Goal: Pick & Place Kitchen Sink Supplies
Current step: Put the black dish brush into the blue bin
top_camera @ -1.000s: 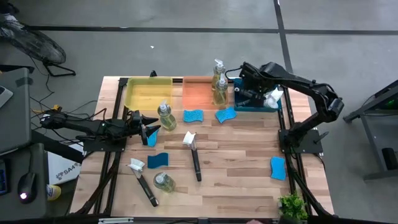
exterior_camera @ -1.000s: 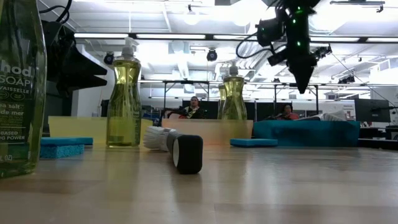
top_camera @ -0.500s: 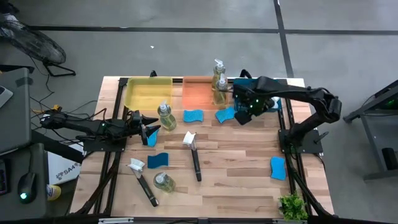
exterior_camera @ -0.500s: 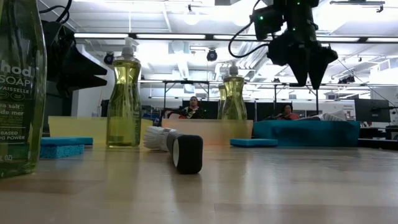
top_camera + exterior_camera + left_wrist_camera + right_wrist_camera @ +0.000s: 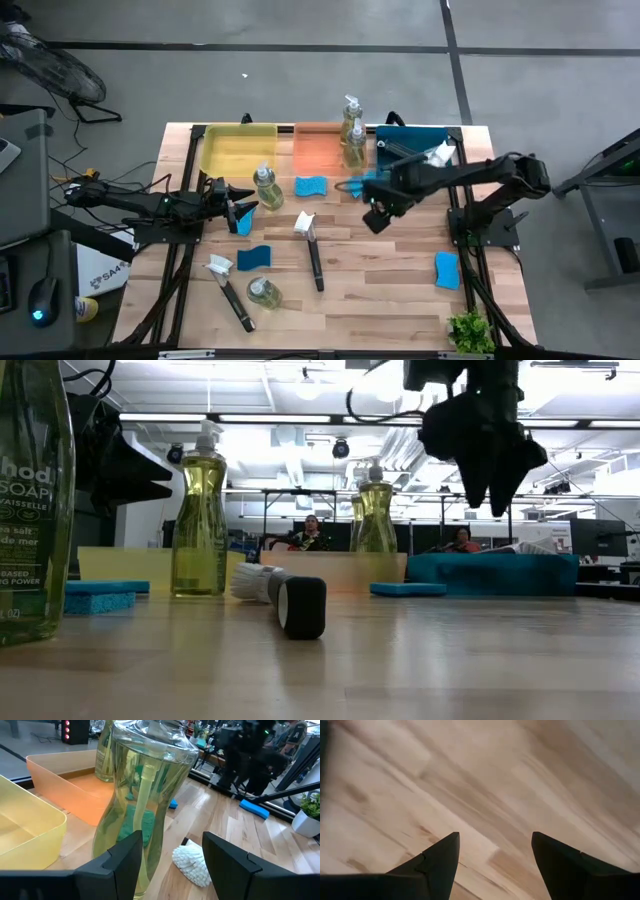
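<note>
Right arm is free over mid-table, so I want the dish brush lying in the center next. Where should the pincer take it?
Grip the dish brush mid-handle, coming straight down with the right pincer open. It lies flat, its handle clear of the nearby sponge, and the white head end looks too bulky to clamp cleanly.

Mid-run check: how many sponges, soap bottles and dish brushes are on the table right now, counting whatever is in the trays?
Blue sponges: 5
Soap bottles: 4
Dish brushes: 4
Total: 13
</note>
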Controlling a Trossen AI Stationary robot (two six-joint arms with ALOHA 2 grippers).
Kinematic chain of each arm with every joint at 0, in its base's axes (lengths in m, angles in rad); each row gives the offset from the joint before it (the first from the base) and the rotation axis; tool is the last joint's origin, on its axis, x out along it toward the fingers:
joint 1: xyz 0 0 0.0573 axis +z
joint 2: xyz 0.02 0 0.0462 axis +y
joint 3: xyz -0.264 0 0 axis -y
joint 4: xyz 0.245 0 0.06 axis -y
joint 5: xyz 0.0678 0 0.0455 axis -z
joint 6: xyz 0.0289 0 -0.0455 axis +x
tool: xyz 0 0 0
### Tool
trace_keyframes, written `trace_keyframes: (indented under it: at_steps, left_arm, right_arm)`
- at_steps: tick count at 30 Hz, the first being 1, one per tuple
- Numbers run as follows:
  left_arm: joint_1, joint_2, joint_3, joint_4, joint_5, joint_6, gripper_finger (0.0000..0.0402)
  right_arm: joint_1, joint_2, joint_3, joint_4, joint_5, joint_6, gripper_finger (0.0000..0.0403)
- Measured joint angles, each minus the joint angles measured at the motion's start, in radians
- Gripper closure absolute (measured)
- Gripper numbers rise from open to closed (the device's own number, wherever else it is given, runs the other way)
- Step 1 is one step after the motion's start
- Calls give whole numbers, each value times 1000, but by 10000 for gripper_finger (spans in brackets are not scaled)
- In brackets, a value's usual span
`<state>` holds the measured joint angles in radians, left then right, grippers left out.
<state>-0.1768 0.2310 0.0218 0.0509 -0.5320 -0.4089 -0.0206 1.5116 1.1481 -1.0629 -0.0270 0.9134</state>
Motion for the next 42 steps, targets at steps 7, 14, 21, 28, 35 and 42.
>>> trace_keyframes:
  at_steps: [7, 14, 21, 28, 35, 42]
  left_arm:
    - [0, 0, 0, 0, 0, 0, 199]
    - [0, 0, 0, 0, 0, 0, 199]
    - [0, 0, 0, 0, 0, 0, 199]
    - [0, 0, 0, 0, 0, 0, 199]
    - [0, 0, 0, 0, 0, 0, 199]
    - [0, 0, 0, 0, 0, 0, 199]
  right_arm:
    - [141, 0, -96, 302, 94, 95, 160]
    - [200, 107, -89, 505, 115, 146, 160]
    - [213, 241, 23, 564, 131, 178, 160]
    - [212, 364, 179, 540, 143, 213, 160]
    - [211, 485, 330, 488, 139, 240, 160]
    - [211, 552, 392, 456, 181, 284, 148]
